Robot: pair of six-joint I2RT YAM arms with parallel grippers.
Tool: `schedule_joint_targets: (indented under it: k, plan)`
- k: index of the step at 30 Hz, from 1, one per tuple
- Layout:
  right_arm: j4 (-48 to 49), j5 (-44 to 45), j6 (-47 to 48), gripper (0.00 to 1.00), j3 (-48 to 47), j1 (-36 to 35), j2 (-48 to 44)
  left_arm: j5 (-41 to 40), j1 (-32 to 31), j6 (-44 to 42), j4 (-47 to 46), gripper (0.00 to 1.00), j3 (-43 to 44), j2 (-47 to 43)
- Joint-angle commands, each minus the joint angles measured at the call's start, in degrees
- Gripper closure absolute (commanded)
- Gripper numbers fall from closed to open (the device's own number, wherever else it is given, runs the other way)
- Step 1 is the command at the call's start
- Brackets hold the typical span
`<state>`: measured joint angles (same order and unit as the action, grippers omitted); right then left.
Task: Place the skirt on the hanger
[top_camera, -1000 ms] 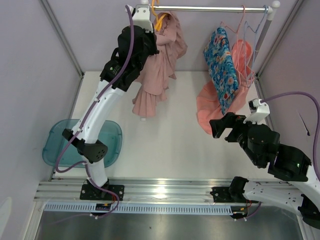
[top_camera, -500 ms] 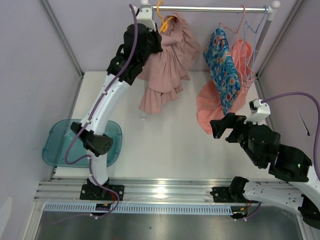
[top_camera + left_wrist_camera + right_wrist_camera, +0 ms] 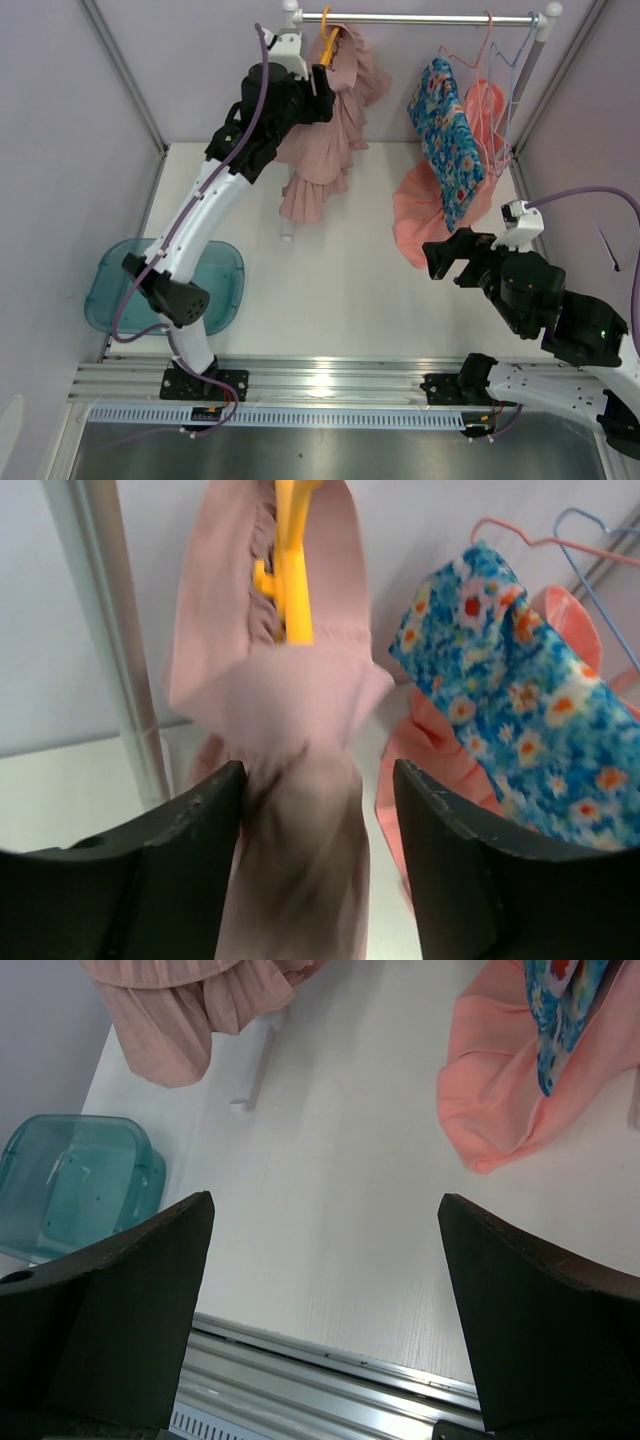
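Pink skirt shown draped over the yellow hanger on the rail, unclamped within the parted left gripper, right gripper wide and empty; cloth could be snagged and dragged off during withdrawal

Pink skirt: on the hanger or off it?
On. The pink skirt has its waistband over the yellow hanger, hung at the rail; fabric drapes below.

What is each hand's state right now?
Left hand: open around the pink skirt, not clamping it.
Right hand: open, empty.
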<state>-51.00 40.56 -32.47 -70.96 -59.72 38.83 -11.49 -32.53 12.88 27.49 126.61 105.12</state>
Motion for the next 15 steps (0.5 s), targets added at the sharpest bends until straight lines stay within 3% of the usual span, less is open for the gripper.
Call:
schedule_joint_targets:
  k: [1,3,4,6,9,10,15]
  plan:
    - [1.96,-1.09,1.62,0.01,-0.15,0.13,0.37,3.13,0.37,-1.54,-4.01,0.30,-4.59,-10.27]
    - [2.48,-1.62,2.32,0.01,0.12,0.22,0.81,4.88,0.37,-1.63,-5.59,0.28,-9.52,-16.05]
    - [2.57,-2.06,2.23,0.01,0.21,0.31,1.33,5.42,0.28,-1.46,-6.12,0.16,-14.50,-18.00]
    - [2.75,-3.37,2.23,0.01,0.64,0.31,2.04,6.82,0.28,-1.11,-7.18,0.15,-18.04,-24.22]
    - [3.98,-5.31,1.97,0.00,2.40,0.40,2.57,7.09,0.19,0.91,-9.72,0.14,-30.16,-34.49]
    - [4.42,-5.66,1.88,0.01,2.93,0.48,2.65,7.27,0.10,2.22,-11.30,0.14,-38.89,-37.33]
    - [7.32,-7.07,1.27,0.01,6.71,0.84,2.66,8.23,-0.51,5.74,-11.49,0.14,-58.36,-51.84]
